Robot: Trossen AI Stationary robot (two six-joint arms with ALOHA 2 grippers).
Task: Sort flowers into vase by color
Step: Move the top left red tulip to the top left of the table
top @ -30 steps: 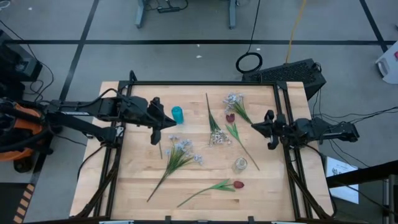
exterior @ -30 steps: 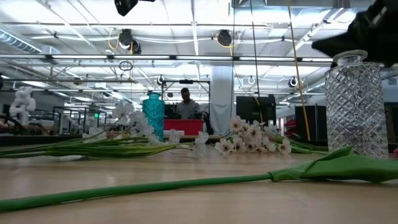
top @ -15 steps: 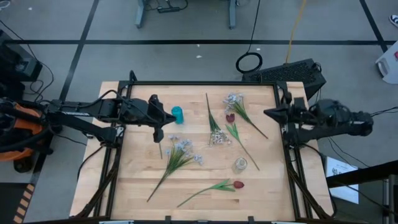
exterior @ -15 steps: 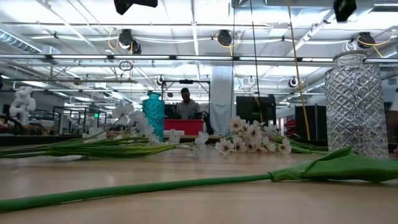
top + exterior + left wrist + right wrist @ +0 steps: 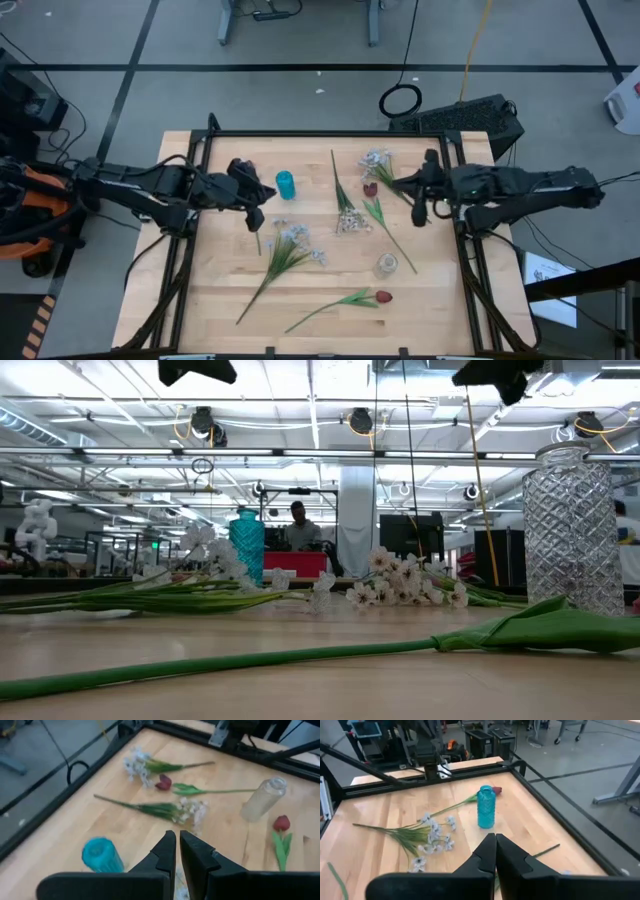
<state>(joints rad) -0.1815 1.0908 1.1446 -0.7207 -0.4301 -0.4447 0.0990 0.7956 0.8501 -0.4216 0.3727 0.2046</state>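
The flowers lie flat on the wooden table in the high view. There are two pale blue sprays (image 5: pixel 290 240), a white spray (image 5: pixel 378 160) (image 5: pixel 350 220), and three red tulips (image 5: pixel 370 189) (image 5: pixel 383 297). A teal vase (image 5: pixel 285 184) and a clear glass vase (image 5: pixel 386 264) stand upright. My left gripper (image 5: pixel 264 195) hovers shut just left of the teal vase (image 5: pixel 101 855). My right gripper (image 5: pixel 398 184) hovers shut above the far-right flowers, pointing toward the teal vase (image 5: pixel 485 806).
A black frame (image 5: pixel 320 133) runs around the table top. In the low view a tulip stem (image 5: pixel 300 657) crosses the near foreground, with the glass vase (image 5: pixel 572 530) at the right. A person (image 5: pixel 298 525) stands far behind the table. Bare wood lies at the near left (image 5: pixel 210 290).
My right gripper has risen from beside the glass vase. It drew back toward the table's right and far edges, then swung in toward the left over the far-right flowers. The flowers and vases have stayed where they were.
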